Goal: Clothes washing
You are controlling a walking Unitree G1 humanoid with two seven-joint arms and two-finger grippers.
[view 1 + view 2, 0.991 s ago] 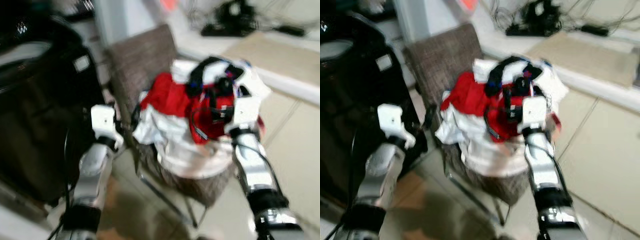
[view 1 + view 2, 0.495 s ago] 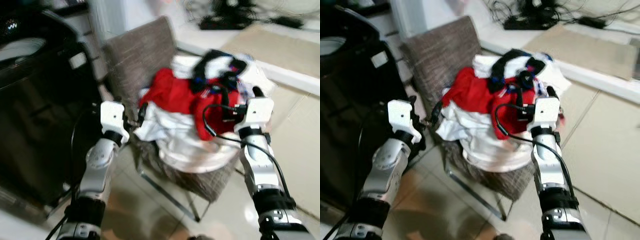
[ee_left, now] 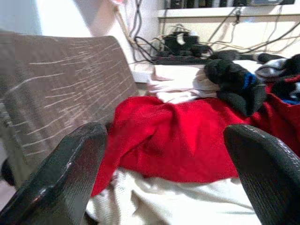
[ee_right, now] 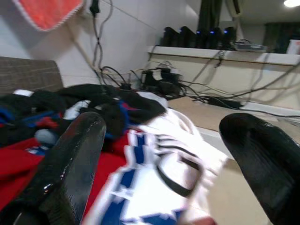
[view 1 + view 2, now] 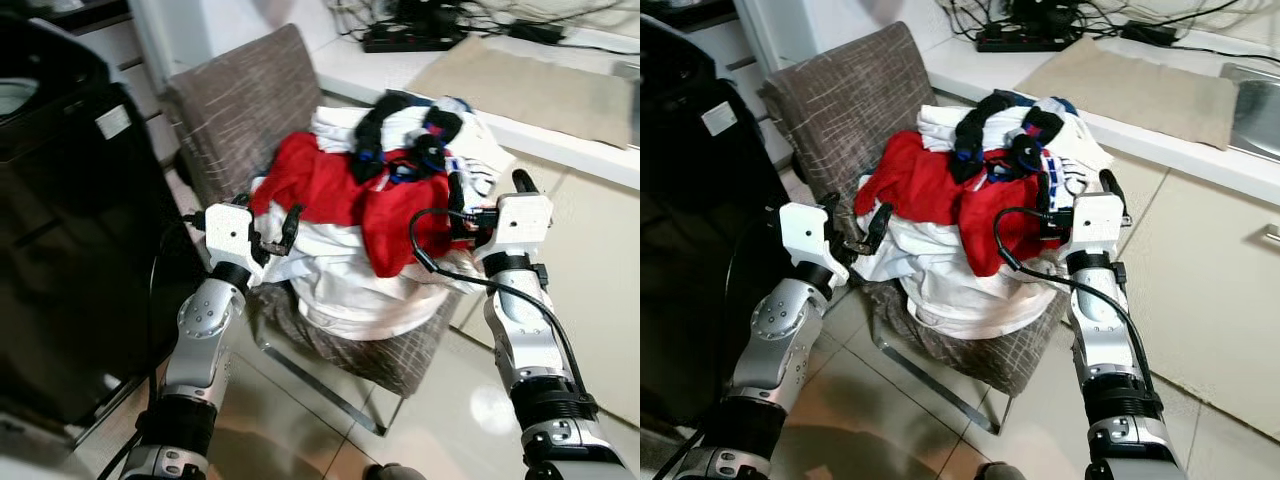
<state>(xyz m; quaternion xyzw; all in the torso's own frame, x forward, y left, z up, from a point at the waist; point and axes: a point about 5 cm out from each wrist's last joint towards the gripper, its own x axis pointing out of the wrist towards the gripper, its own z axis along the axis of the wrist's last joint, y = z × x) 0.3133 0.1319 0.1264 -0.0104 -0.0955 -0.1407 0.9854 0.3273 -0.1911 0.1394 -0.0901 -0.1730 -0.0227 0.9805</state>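
Left eye view: one grey woven fabric chair (image 5: pixel 262 105) holds one heap of clothes, a red garment (image 5: pixel 340 195) atop white ones (image 5: pixel 345 280). Two grippers flank it, left gripper (image 5: pixel 268 228) and right gripper (image 5: pixel 487 195), both with fingers spread, holding nothing.

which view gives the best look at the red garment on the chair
The right eye view: the red garment lies whole on top of the pile, draped over white laundry on the chair. The left eye view shows much the same. The left wrist view catches a close stretch between open fingers; the right wrist view shows just a blurred red edge.
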